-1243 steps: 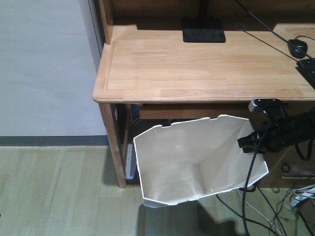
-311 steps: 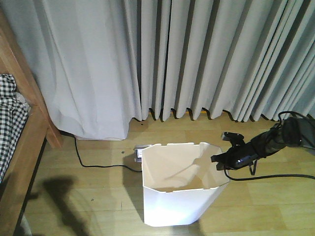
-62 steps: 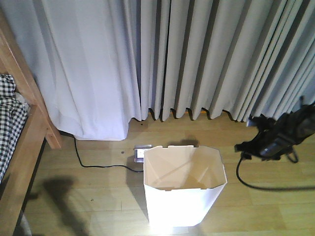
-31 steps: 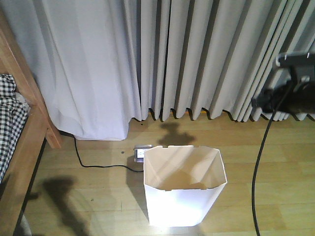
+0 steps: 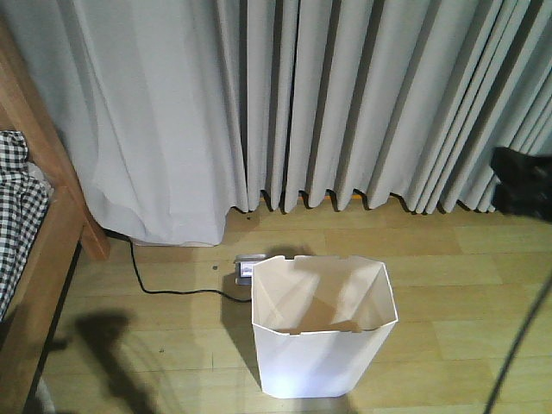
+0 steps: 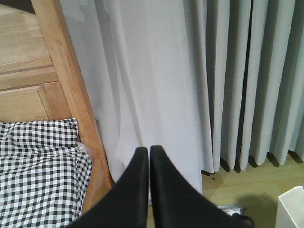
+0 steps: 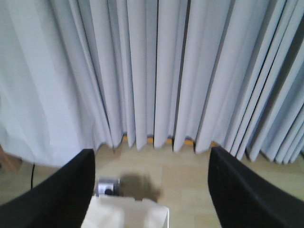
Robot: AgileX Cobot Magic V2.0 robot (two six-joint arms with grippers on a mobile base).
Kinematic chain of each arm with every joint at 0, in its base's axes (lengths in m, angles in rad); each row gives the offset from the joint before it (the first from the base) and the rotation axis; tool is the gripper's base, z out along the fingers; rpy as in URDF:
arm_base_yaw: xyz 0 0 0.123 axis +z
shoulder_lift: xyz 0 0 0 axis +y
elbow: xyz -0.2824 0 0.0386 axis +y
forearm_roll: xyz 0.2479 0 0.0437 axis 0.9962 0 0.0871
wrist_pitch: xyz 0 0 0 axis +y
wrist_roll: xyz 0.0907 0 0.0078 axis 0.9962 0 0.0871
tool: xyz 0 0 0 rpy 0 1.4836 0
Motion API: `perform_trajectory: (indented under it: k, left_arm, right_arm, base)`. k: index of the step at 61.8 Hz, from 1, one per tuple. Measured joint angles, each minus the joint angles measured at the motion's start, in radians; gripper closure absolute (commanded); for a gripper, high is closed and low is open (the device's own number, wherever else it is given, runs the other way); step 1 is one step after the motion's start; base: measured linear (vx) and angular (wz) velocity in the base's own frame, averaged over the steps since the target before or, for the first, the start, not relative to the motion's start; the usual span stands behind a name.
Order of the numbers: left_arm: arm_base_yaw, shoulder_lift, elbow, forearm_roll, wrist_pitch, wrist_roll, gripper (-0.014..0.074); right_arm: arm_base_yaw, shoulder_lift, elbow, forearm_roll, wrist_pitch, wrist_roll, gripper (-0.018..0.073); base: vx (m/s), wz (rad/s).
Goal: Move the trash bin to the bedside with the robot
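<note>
Standing bin: the tall white plastic trash bin (image 5: 323, 332) with faceted sides and cream interior sits upright on the light wooden floor (image 5: 448, 285), held by nothing.
Right claw: the black right gripper (image 7: 151, 187) has its two fingers (image 7: 57, 194) spread wide apart, empty, pointing at the pale grey pleated curtain (image 7: 156, 71); the bin's rim (image 7: 126, 213) lies below and between the fingers, apart from them.
Right arm: in the front view only a dark blurred part (image 5: 522, 181) shows at the right edge, raised well above and to the right of the bin (its cable is a faint streak below).
Left claw: the black left gripper (image 6: 145, 156) has its fingers pressed together with nothing between them, aimed at the curtain.
Bed: the light-brown wooden bed frame (image 6: 66, 90) with black-and-white checkered bedding (image 6: 40, 175) lies left of the left claw; the bin's corner shows at that claw's lower right.
Floor items: a black cable (image 5: 168, 285) runs to a small grey socket box (image 5: 248, 266) just behind the bin.
</note>
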Motion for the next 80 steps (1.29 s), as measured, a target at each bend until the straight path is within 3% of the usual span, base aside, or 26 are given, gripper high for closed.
perform_trajectory:
  k: [12,25,47,54,64,80]
  left_arm:
    - [0.000,0.000,0.000,0.000,0.000,0.000,0.0602]
    - [0.000,0.000,0.000,0.000,0.000,0.000,0.0602]
    - [0.000,0.000,0.000,0.000,0.000,0.000,0.0602]
    - [0.000,0.000,0.000,0.000,0.000,0.000,0.0602]
    - [0.000,0.000,0.000,0.000,0.000,0.000,0.0602]
    - [0.000,0.000,0.000,0.000,0.000,0.000,0.0602]
  right_arm:
    - [0.000,-0.278,0.107,-0.003,0.014,0.011,0.0070]
    - [0.000,-0.528,0.182,-0.007,0.176,0.011,0.0070]
    - [0.000,-0.639,0.202,0.016,0.226,0.012,0.0074]
    - [0.000,-0.639,0.202,0.016,0.222,0.012,0.0195]
    - [0.000,-0.639,0.202,0.016,0.214,0.012,0.0579]
    - [0.000,-0.639,0.202,0.016,0.197,0.014,0.0569]
  base:
    - [0.00,0.00]
    - [0.00,0.00]
    - [0.00,0.00]
    - [0.00,0.00]
    - [0.00,0.00]
    - [0.00,0.00]
